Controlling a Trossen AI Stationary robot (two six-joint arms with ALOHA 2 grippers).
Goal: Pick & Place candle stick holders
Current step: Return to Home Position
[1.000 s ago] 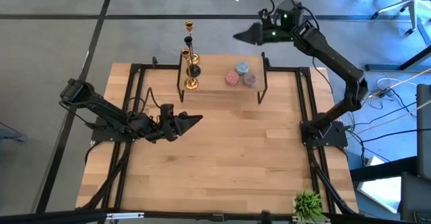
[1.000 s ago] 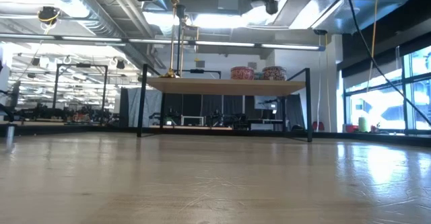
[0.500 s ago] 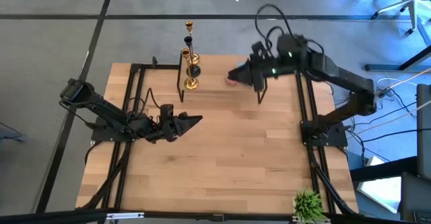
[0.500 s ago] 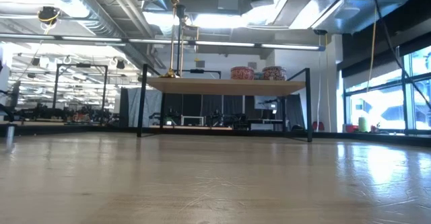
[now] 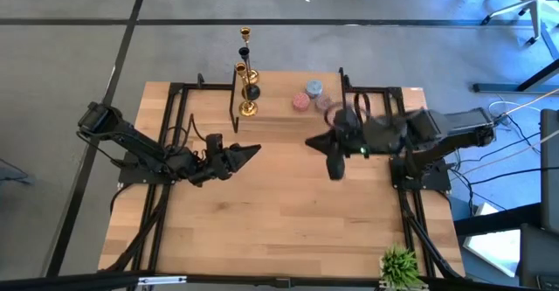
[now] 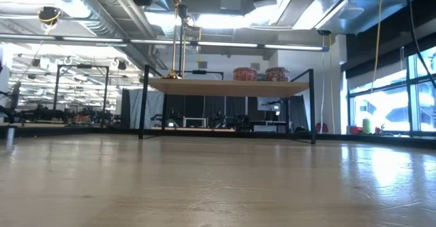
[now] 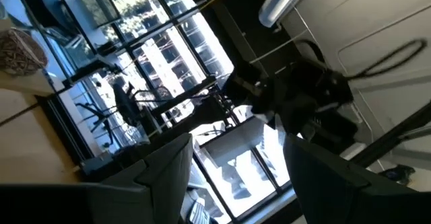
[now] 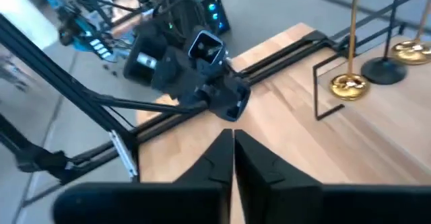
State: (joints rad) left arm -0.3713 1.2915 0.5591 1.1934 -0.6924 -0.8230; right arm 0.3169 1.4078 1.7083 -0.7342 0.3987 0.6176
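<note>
From above, your left gripper [image 5: 255,150] hung well above the table [image 5: 288,230], left of the middle, pointing toward the right arm. Your right gripper [image 5: 311,142] hung near the front edge of the shelf [image 5: 279,121], toward its right end, and carried nothing. At the shelf's left end, the gold-based candle stick holder [image 5: 248,109] stood by the front edge. The dark-based candle stick holder [image 5: 251,92] stood just behind it. 3 round jars [image 5: 313,88] sat toward the shelf's right end.

At table height, the shelf crossed the far side of the table. Thin tall stems rose from its left end, and 2 of the jars showed farther right.

In your left wrist view, the fingers [image 7: 161,177] were spread apart with nothing between them, and a dark arm [image 7: 303,96] hung beyond.

In your right wrist view, the fingers [image 8: 214,158] were pressed together, empty. Past them was the left arm [image 8: 202,83] over the table. Both holders stood upright on the shelf, with another gold base [image 8: 411,49] beyond the dark one.
</note>
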